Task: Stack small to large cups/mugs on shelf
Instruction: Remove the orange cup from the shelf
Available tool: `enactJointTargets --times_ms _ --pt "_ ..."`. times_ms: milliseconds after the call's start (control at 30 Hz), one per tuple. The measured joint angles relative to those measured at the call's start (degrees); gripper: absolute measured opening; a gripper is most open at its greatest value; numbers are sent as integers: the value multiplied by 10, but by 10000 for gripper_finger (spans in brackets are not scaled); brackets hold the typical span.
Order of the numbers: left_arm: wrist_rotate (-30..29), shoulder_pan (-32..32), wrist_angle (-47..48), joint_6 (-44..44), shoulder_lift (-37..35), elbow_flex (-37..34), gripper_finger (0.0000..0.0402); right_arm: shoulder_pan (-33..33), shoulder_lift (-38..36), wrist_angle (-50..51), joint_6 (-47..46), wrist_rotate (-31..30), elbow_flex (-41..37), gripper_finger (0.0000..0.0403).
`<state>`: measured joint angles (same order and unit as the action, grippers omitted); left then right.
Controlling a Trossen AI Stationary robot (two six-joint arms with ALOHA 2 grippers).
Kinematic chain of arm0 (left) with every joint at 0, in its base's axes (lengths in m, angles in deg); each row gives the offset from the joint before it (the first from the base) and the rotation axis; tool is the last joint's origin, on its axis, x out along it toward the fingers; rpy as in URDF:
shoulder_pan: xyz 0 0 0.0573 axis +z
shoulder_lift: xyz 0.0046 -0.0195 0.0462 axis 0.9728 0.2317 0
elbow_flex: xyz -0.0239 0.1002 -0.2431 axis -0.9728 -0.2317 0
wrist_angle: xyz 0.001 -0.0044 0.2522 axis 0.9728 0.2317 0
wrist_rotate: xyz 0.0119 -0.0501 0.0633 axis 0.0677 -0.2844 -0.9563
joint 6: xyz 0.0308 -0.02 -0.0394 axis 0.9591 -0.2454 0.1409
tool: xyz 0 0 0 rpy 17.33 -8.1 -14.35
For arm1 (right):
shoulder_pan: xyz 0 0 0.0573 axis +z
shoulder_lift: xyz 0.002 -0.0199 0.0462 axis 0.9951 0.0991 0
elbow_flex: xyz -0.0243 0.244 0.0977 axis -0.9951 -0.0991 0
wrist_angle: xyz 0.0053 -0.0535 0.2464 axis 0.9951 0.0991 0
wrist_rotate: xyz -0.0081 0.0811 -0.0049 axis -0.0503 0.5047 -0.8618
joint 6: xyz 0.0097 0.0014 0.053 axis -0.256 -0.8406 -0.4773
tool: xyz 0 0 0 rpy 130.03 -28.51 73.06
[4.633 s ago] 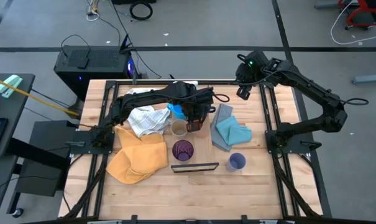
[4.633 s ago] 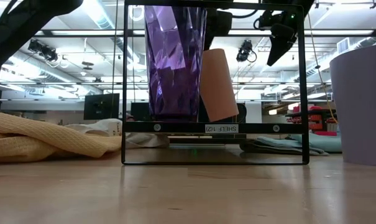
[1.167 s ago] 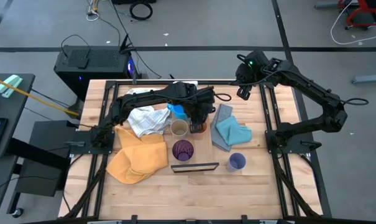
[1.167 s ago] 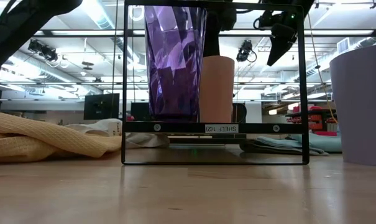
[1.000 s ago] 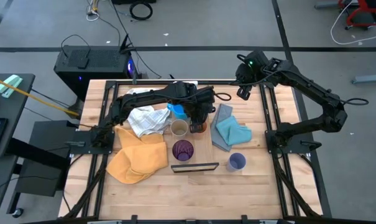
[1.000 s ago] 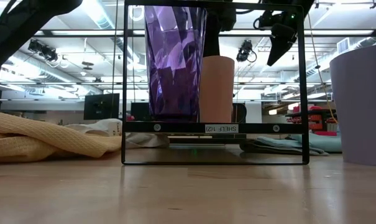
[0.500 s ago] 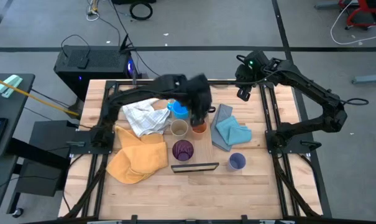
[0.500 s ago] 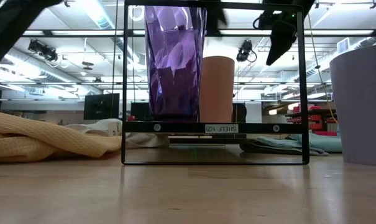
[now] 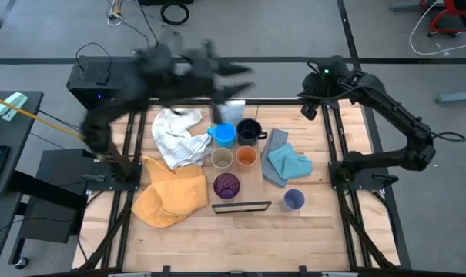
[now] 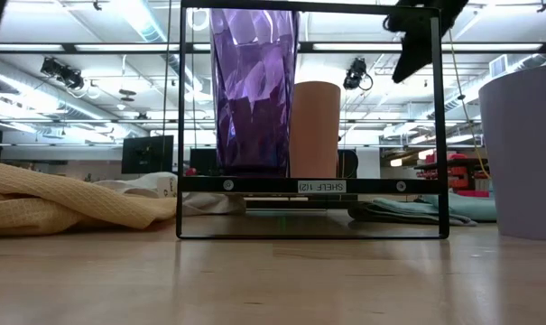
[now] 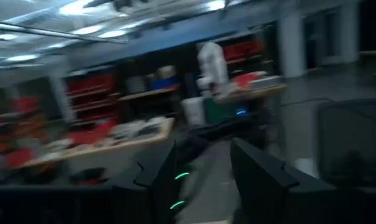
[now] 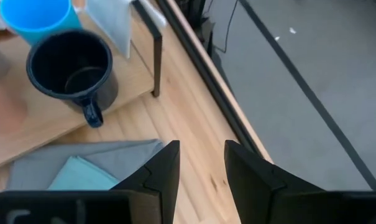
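On the shelf (image 9: 249, 171) stand five cups, the lavender cup (image 9: 293, 200) apart on the table, while both empty grippers, left (image 9: 234, 77) and right (image 9: 310, 108), hover parted, so a careless reach could topple the crowded row.

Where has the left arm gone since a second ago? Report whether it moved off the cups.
Yes. The left gripper has swung away from the orange cup, now high above the table, jaws open and empty.

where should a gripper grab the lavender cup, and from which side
Take the lavender cup by its rim from straight above, one finger inside and one outside. It stands upright with its mouth open, apart from the shelf and the cloths, so nothing seems to block a top-down reach.
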<state>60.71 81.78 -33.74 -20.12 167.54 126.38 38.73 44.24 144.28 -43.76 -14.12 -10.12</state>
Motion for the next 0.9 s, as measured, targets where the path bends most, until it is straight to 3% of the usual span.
enactJointTargets --times_ms 300,467,567,667,733,900 --pt "-17 60 154 33 -191 1 134 -12 -46 -1 -21 24 0 132" --pt "-21 16 290 21 -275 1 119 -12 -47 -3 -38 26 0 132" --pt "-82 -15 355 0 -313 -25 107 -12 -45 -16 -53 30 0 132" --pt "-148 -28 392 -32 -358 -91 93 -12 -45 -36 -74 31 0 132" --pt "-157 -29 383 -46 -400 -155 83 -12 -44 -43 -86 32 0 132" --pt "-158 -29 250 -72 -549 -371 63 -12 -39 -62 -118 32 0 132"
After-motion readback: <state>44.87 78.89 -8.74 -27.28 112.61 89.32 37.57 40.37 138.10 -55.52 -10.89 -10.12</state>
